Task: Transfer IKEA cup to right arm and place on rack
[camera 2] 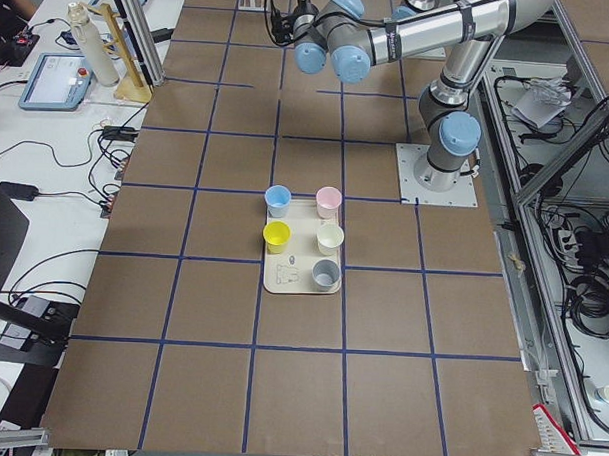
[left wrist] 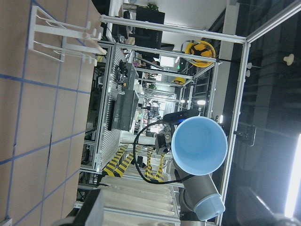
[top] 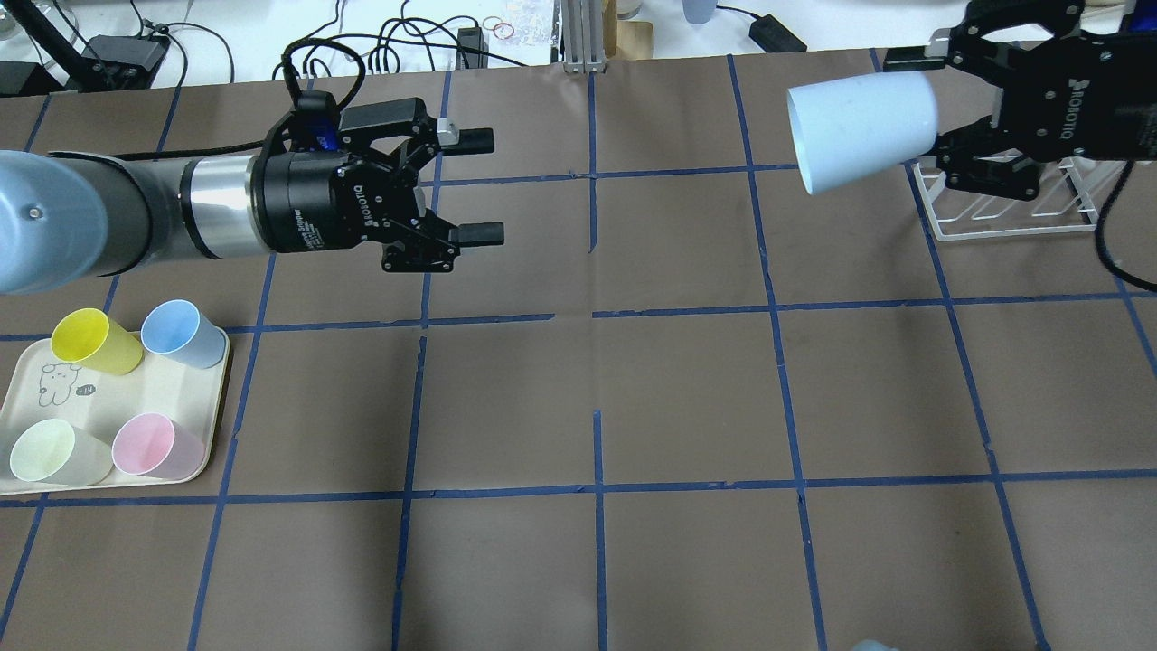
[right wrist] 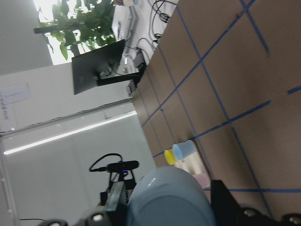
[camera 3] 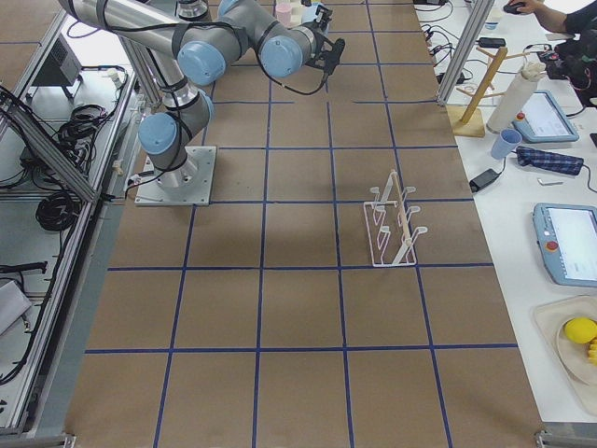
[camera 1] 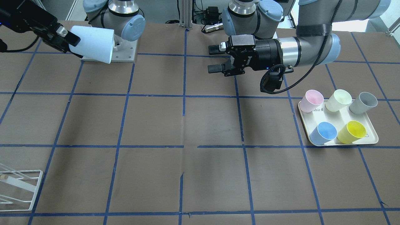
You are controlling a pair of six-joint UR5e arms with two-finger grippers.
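Note:
My right gripper [top: 917, 104] is shut on the base end of the pale blue IKEA cup [top: 854, 131] and holds it on its side in the air, mouth toward the table's middle. In the front view the cup [camera 1: 93, 43] and the right gripper [camera 1: 76, 47] are at the upper left. The white wire rack [top: 1003, 212] stands on the table below this gripper; it also shows in the front view [camera 1: 18, 187]. My left gripper [top: 493, 187] is open and empty, well apart from the cup, its fingers pointing toward it. The left wrist view looks into the cup's mouth [left wrist: 199, 145].
A cream tray [top: 36, 398] at my left holds a deeper-blue cup [top: 181, 333], a yellow cup [top: 90, 342], a pink cup [top: 154, 445] and a pale green cup [top: 54, 452]; the front view also shows a grey cup [camera 1: 364, 103]. Blue tape lines grid the brown table.

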